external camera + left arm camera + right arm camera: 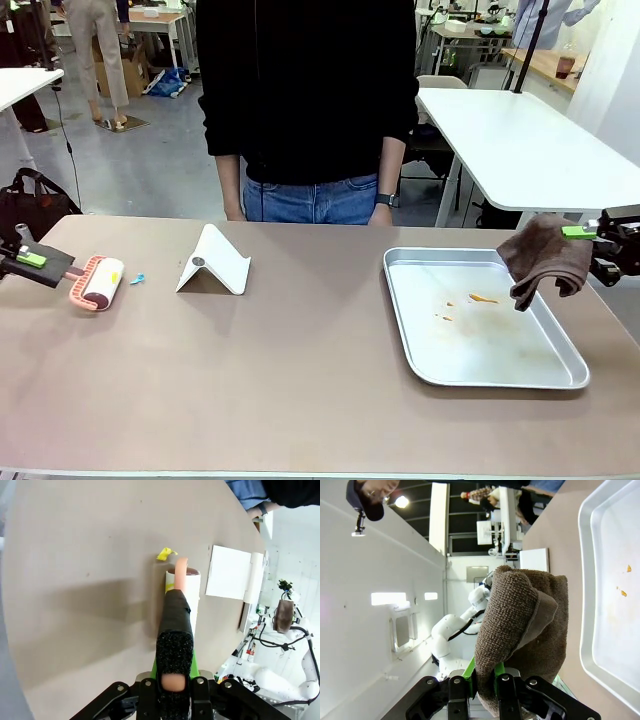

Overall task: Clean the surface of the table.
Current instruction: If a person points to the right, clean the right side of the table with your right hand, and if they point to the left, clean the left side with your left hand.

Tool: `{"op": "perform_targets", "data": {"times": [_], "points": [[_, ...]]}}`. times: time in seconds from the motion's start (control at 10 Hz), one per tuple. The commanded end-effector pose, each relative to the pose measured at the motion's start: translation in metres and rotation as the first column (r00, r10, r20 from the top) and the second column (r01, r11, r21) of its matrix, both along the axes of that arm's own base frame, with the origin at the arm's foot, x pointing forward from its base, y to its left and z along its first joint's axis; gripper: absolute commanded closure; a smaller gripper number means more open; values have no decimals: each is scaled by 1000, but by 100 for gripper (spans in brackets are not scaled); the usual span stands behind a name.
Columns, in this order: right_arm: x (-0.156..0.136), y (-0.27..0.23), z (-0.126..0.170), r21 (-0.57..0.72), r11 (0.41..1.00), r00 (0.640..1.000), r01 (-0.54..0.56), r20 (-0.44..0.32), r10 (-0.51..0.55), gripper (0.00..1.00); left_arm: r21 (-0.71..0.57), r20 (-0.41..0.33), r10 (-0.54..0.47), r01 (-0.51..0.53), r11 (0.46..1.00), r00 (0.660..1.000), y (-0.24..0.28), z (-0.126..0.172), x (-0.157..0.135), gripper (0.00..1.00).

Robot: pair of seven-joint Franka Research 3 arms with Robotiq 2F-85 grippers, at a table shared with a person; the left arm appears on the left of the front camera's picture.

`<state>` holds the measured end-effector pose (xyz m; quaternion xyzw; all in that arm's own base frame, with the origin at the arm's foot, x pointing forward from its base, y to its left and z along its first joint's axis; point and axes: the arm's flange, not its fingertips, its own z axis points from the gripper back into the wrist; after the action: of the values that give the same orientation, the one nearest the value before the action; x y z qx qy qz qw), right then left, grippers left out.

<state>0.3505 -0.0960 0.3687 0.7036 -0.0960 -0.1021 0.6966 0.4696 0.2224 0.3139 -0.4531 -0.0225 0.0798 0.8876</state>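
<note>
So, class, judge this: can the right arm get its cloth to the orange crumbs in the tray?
Probably yes: the right gripper, shut on the brown cloth, hangs at the edge of the tray, and nothing stands between cloth and orange crumbs.

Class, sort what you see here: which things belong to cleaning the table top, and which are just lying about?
Belong to the job:
taupe-brown table
pink-handled white lint roller, held in the left gripper
brown terry cloth, held in the right gripper
small coloured scrap beside the roller

Lying about:
white folded stand
silver metal tray with orange crumbs
</note>
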Motion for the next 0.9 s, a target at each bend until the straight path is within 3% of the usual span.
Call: {"op": "perform_targets", "data": {"times": [0.0, 0.8], "points": [[-2, -2, 4, 19, 1000, 1000, -4, -12, 4, 100, 46, -37, 6, -4, 999, 999, -21, -14, 3, 78], [-2, -2, 4, 19, 1000, 1000, -4, -12, 4, 100, 12, -20, -53, 53, 999, 998, -73, -6, 11, 78]]}}
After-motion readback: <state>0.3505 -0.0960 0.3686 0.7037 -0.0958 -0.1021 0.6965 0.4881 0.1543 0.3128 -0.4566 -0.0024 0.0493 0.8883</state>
